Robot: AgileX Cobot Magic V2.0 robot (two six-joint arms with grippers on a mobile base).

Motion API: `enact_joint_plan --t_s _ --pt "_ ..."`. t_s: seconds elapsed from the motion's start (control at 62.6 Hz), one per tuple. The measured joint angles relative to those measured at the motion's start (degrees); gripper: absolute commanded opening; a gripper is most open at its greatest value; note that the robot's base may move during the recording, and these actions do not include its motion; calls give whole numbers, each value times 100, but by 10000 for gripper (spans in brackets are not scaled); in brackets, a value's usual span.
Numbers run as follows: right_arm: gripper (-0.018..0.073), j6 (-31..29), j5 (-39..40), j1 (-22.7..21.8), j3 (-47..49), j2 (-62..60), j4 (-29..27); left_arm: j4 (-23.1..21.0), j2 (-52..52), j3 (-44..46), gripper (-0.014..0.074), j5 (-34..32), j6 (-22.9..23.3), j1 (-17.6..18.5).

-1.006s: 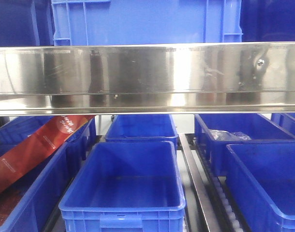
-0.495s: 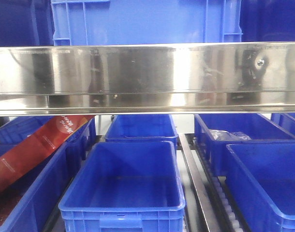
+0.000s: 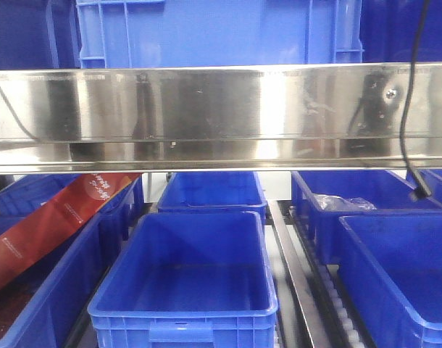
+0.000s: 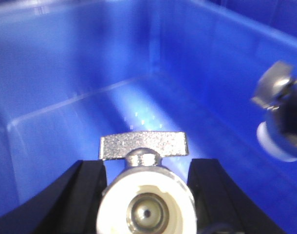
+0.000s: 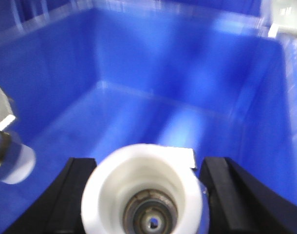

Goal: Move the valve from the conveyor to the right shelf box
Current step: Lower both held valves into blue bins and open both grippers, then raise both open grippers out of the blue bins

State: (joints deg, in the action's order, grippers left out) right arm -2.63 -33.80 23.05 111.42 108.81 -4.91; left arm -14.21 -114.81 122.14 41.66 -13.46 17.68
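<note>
Hovering inside a blue box (image 4: 65, 63), both tools loaded.
Front view: steel shelf rail (image 3: 206, 116), black cable (image 3: 404, 109) hanging at right. Left wrist: left tool (image 4: 147, 170) clamps the valve (image 4: 146, 209) above the box floor; the blurred shape at right is probably the second valve (image 4: 277, 114). Right wrist: right tool (image 5: 148, 168) pinches that second valve (image 5: 143, 195).

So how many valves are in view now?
2. One valve is gripped in the left tool, the other in the right tool, both over a blue box. More may be hidden.
</note>
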Motion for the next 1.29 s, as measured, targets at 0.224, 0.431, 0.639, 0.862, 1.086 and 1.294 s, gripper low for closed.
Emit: enact_joint_plan --t_s 0.224,0.431,0.639,0.862,1.086,1.294 --pt "403 0 -161 0 0 58 -78 0 -88 0 247 355 0 0" --pt "539 0 -89 0 50 -43 -109 -34 -101 100 600 319 113 0" --pt "526 0 -127 0 63 -417 -109 -34 -101 652 413 739 160 0" --pt "183 -16 -320 0 63 -1207 -109 13 -101 2320 78 2062 160 0" --pt "-157 -16 -782 -23 74 -2014 -113 120 -55 3924 -111 2763 432 -26" --pt "-158 -24 -855 -361 -485 -2513 -113 143 41 4067 -111 2839 791 -225"
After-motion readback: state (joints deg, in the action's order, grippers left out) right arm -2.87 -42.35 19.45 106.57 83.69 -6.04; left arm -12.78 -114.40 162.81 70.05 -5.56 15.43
